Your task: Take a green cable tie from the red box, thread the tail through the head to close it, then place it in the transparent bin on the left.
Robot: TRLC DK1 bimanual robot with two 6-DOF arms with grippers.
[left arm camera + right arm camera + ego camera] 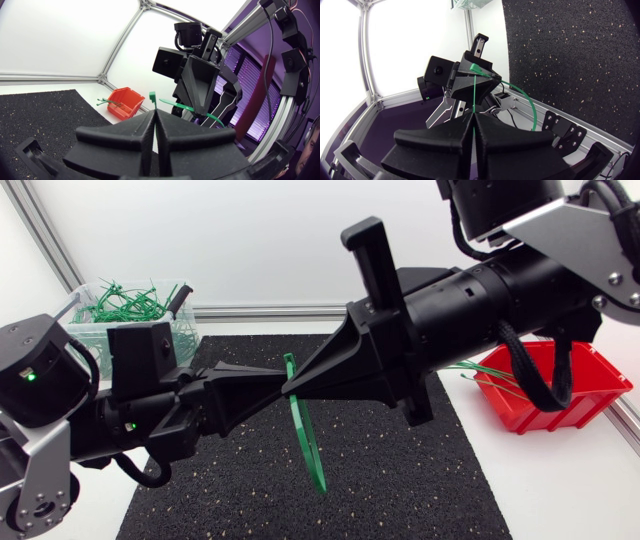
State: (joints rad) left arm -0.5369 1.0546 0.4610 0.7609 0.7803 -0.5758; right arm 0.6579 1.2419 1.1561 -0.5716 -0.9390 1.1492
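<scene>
L pincer (272, 374) clamped on green tie (311, 436) | R pincer (294, 387) clamped on it too | over black mat (400, 480)

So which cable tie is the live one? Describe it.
Over the black mat, the left gripper and right gripper meet tip to tip. The green cable tie pinched between them curves down in mid-air; the others lie in the red box and the transparent bin.

Straight ahead of the left gripper (275, 376): blocked by the right gripper (296, 385), tip to tip, green cable tie (308, 435) pinched in both and hanging under them. Around the tie, open room down to the black mat (400, 480).
</scene>
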